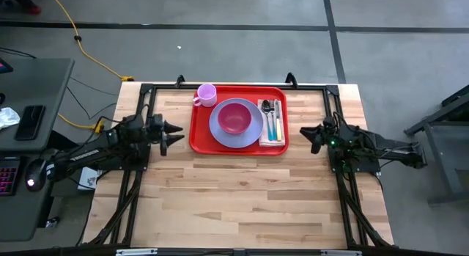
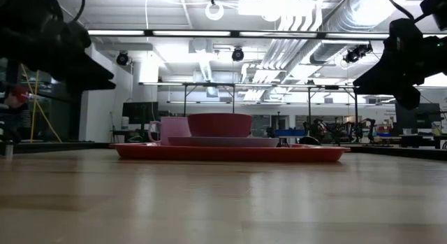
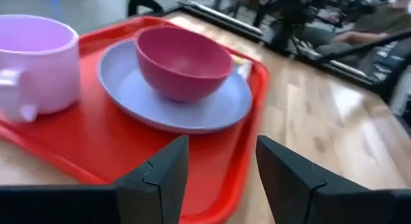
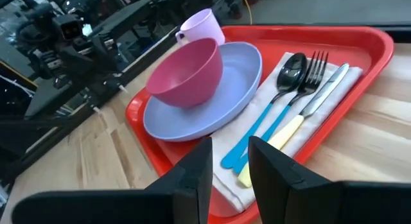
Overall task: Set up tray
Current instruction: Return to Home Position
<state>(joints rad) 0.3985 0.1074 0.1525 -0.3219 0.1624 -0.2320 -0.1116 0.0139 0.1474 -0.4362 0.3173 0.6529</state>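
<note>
The red tray lies flat on the wooden table near its far edge. On it sit a lavender plate with a magenta bowl on top, a pink mug at the tray's far left corner, and a white napkin carrying a spoon, fork and knife. My left gripper hovers open just left of the tray. My right gripper hovers open just right of the tray. Neither touches anything.
A black metal frame runs around the table's far and side edges. Bare wood stretches from the tray to the near edge. A desk with a keyboard and mouse stands left of the table.
</note>
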